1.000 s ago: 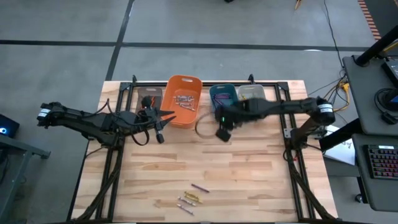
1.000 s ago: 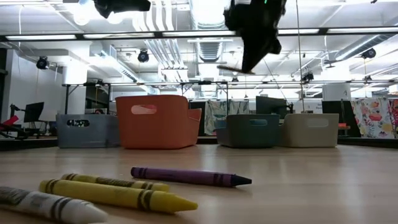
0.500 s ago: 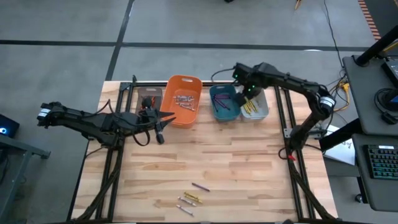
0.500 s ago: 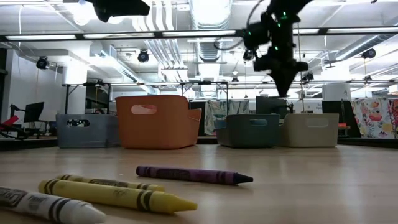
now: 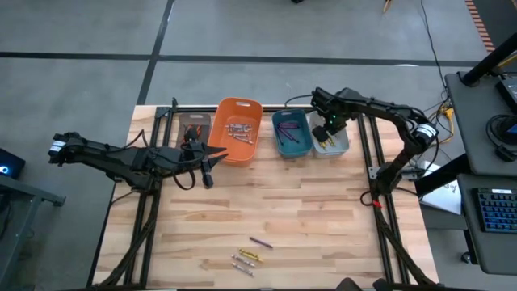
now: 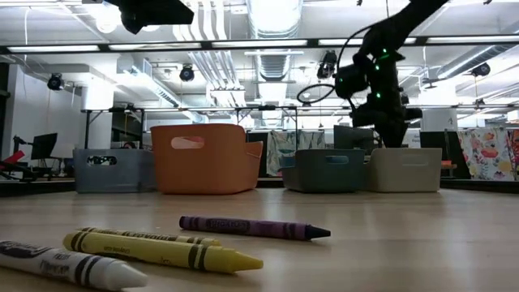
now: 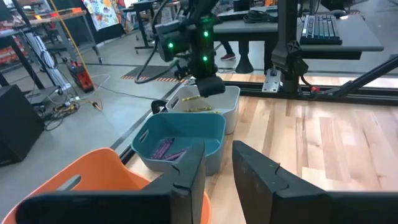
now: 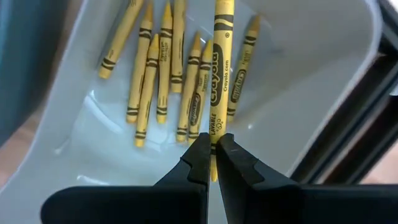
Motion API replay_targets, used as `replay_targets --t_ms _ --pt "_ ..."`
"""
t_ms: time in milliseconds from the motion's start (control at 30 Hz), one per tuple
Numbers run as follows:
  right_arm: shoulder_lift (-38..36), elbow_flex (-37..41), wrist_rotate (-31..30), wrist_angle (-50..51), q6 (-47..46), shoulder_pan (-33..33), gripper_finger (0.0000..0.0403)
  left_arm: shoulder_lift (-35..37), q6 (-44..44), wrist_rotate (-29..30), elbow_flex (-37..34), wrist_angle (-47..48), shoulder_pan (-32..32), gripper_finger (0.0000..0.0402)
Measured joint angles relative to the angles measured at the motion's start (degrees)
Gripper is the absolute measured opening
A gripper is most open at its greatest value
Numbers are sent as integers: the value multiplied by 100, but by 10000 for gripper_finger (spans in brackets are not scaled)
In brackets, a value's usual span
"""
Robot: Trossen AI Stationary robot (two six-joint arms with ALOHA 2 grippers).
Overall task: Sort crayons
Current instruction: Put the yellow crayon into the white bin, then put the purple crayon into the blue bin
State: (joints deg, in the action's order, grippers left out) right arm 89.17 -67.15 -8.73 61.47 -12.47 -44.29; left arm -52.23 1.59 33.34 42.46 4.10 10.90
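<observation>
A yellow crayon (image 8: 216, 93) was pinched between the right gripper's (image 8: 211, 154) fingers, its long axis pointing at twelve o'clock, directly over the grey bin (image 8: 298, 87) of yellow crayons.

Open-plan robotics lab — ceiling ducts (image 6: 272, 16), desks, keyboard (image 7: 320, 28).

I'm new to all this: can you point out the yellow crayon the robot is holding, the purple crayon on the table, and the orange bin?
yellow crayon (image 8: 217, 68), right wrist view, its label.
purple crayon (image 6: 253, 228), low view, mid-body.
orange bin (image 5: 224, 154), high view, its near rim.
</observation>
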Motion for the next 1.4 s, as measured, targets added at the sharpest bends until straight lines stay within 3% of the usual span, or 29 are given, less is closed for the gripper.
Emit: replay_targets --t_ms 300,667,1000,1400 --pt "0 551 15 -705 27 0 12 0 71 0 0 -9 7 64" --pt "0 496 15 -739 51 0 42 0 49 0 0 10 7 64" --pt "-30 459 15 -777 51 3 45 0 47 0 -17 31 7 64" --pt "-1091 217 13 -721 -343 473 43 -105 114 -226 -20 -34 5 64"
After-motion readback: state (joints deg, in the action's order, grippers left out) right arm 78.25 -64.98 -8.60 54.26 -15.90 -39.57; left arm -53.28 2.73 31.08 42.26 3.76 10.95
